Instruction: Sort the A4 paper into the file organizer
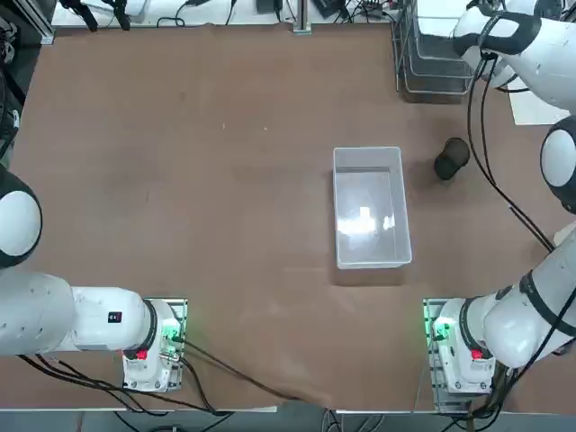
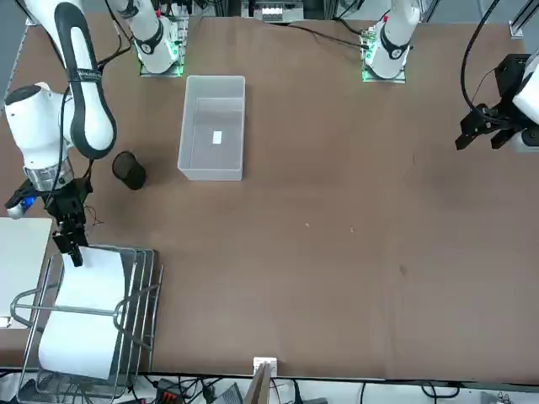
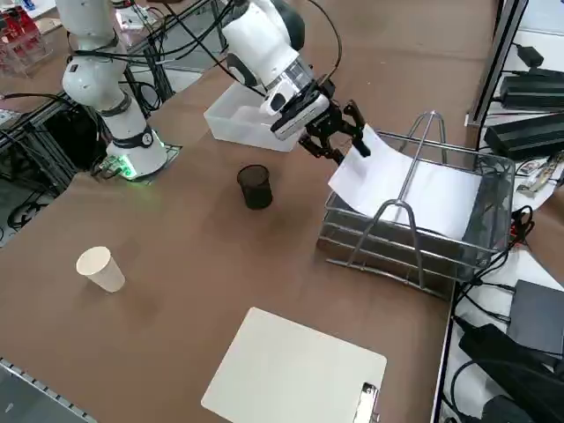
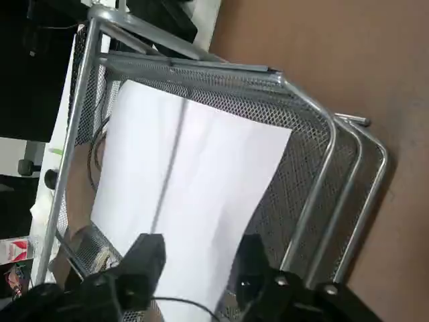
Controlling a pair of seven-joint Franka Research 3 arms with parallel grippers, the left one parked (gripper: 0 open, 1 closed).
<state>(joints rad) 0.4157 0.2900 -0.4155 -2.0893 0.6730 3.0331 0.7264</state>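
Paper placement nearly done: A4 paper lies in the top tier of the file organizer, right of centre in the right side view, its near edge riding up over the tray's front rim toward the right end effector. End effector fingers stand apart on either side of that raised edge; the wrist view shows a gap at each finger, so I judge the sheet released, not pinched.

Step in hand, as I read it: let go and back out. Do it well by drawing straight away from the paper edge, fingers kept wide, so nothing drags the sheet back out; the overhanging edge may slide.

Surroundings: black mesh cup just left of the organizer, clear plastic bin behind the arm, paper cup at left, clipboard with white sheet at bottom. The organizer's wire handle arches over the paper, close to the retreat path.
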